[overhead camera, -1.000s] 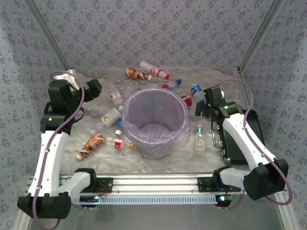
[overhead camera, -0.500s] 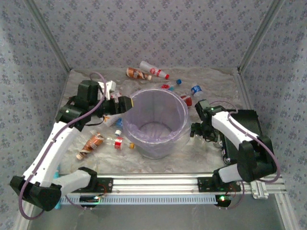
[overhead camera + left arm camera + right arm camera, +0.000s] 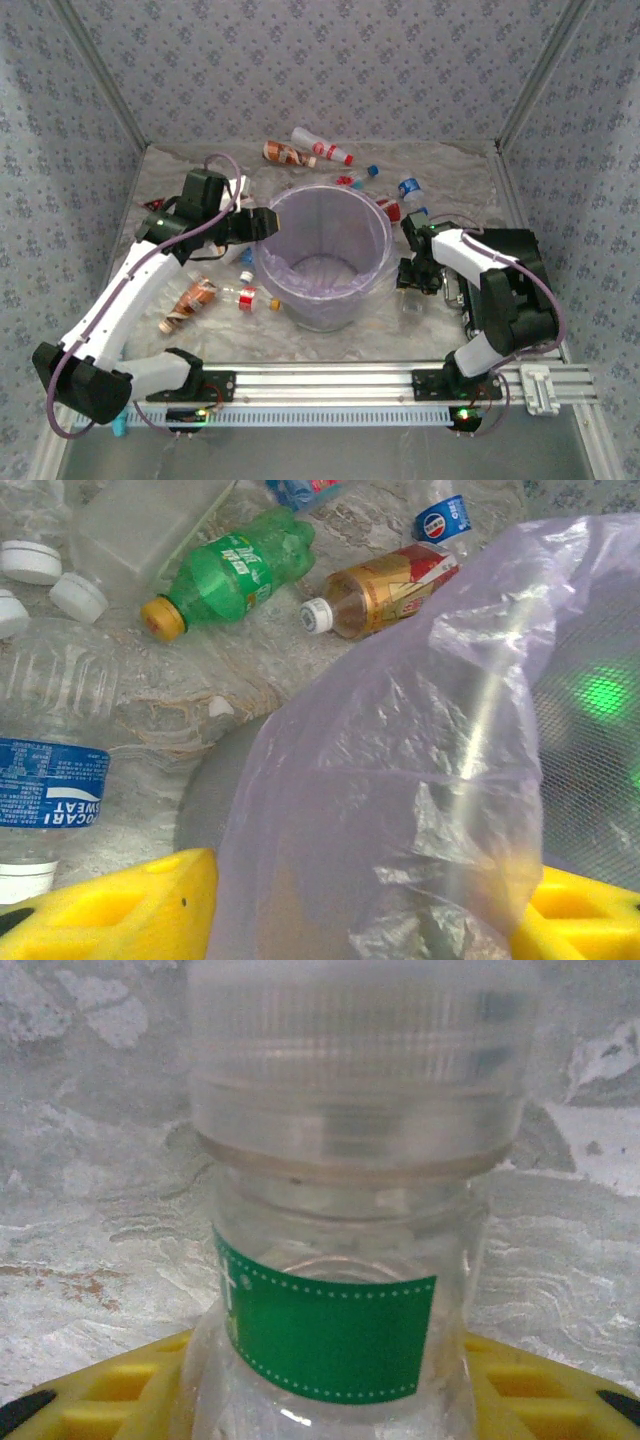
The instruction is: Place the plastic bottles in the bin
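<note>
One bin (image 3: pixel 322 300), round with a lilac bag liner, stands mid-table (image 3: pixel 330 335). Two arms.

Bottles counted from overhead:
- Five beyond the bin: brown bottle (image 3: pixel 283 152), white bottle (image 3: pixel 320 147) with a red cap, small blue-capped bottle (image 3: pixel 366 175), blue-label bottle (image 3: pixel 408 187), red-label bottle (image 3: pixel 388 208).
- Two at the bin's near left: orange-brown bottle (image 3: pixel 190 300), small orange-capped bottle (image 3: pixel 250 297).
- More lie partly under the left arm; count there unclear.

Left gripper (image 3: pixel 262 222) is at the bin's left rim. In the wrist view its yellow fingers (image 3: pixel 120 905) stand wide apart and open, with the bag's edge between them. Four labelled bottles lie past the bag:
- green bottle (image 3: pixel 235 575), orange cap, writing too small to read
- gold bottle (image 3: pixel 385 585), white cap, red label
- Pepsi bottle (image 3: pixel 443 520), roundel logo legible
- Pocari bottle (image 3: pixel 50 790), blue label reading "POCARI SWEAT" upside down

Three white caps (image 3: pixel 30 562) sit at the upper left.

Right gripper (image 3: pixel 410 277) is just right of the bin. In the wrist view its fingers (image 3: pixel 120 1390) press both sides of one upright clear bottle (image 3: pixel 330 1350). It has a green label and a ribbed clear cap; the print is unreadable.
</note>
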